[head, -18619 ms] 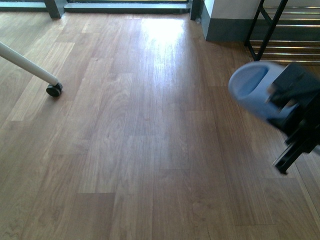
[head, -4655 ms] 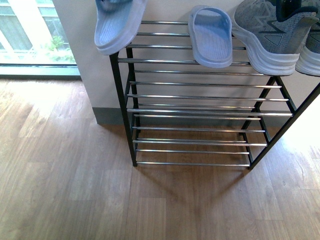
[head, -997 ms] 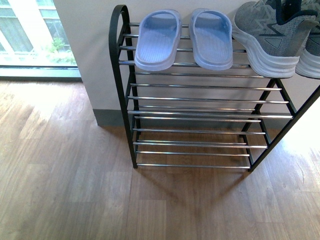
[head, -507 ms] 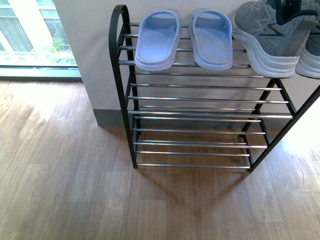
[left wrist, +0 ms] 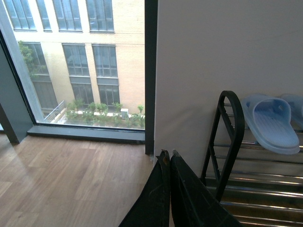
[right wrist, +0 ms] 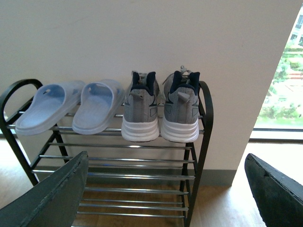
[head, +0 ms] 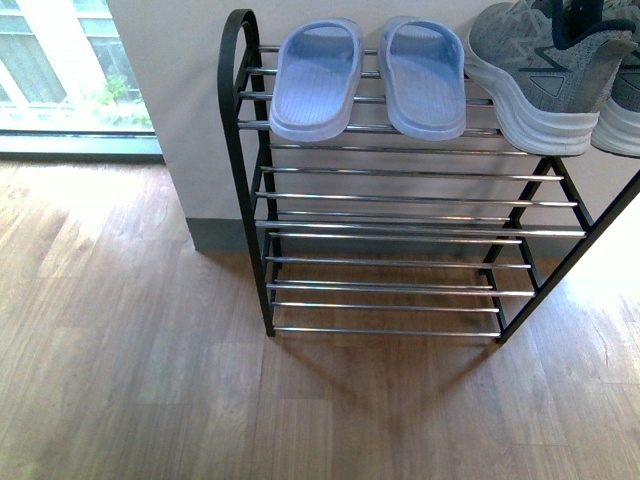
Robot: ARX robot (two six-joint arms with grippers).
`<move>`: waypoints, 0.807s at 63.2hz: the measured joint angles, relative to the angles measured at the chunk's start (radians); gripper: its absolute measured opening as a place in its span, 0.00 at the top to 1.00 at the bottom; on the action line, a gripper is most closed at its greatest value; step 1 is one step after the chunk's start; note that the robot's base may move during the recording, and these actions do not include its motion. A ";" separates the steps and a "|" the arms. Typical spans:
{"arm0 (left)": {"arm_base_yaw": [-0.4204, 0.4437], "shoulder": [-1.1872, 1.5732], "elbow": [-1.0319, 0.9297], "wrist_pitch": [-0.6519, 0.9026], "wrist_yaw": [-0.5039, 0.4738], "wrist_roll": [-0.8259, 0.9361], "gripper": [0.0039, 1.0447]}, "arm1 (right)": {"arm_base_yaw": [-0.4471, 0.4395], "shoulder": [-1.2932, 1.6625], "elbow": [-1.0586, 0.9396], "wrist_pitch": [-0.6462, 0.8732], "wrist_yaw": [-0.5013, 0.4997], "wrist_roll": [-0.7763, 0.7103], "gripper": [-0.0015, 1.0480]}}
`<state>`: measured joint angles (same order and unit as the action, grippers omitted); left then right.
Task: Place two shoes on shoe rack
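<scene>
resting side by side, heels outward, the two grey sneakers (right wrist: 160, 111) sat on the shoe rack's (head: 243, 160) top tier, upper right of the front frame, beside two blue slippers (head: 365, 75). left gripper (left wrist: 166, 163): raised, jaws pressed together, empty. right gripper (right wrist: 170, 189): jaws spread wide, empty, facing the rack.

left hand (left wrist: 166, 158): black tapered fingers, scuffed | right hand (right wrist: 173, 189): black, matte, broad
</scene>
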<state>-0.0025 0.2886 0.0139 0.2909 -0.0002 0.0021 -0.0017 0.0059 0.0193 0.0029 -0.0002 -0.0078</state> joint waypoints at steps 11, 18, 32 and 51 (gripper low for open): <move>0.000 -0.056 0.000 -0.057 0.000 0.000 0.99 | 0.000 0.000 0.000 0.000 0.000 0.000 0.09; 0.000 -0.091 0.000 -0.092 0.000 0.000 0.99 | 0.000 0.000 0.000 0.000 0.000 0.000 0.09; 0.000 -0.261 0.000 -0.283 0.000 0.000 0.99 | 0.000 0.000 0.000 0.000 0.000 0.000 0.09; 0.001 -0.272 0.000 -0.291 0.000 0.000 0.89 | 0.000 -0.001 0.000 0.000 0.000 0.000 0.09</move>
<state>-0.0017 0.0166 0.0143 -0.0002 -0.0002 0.0017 -0.0017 0.0048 0.0193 0.0029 -0.0002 -0.0074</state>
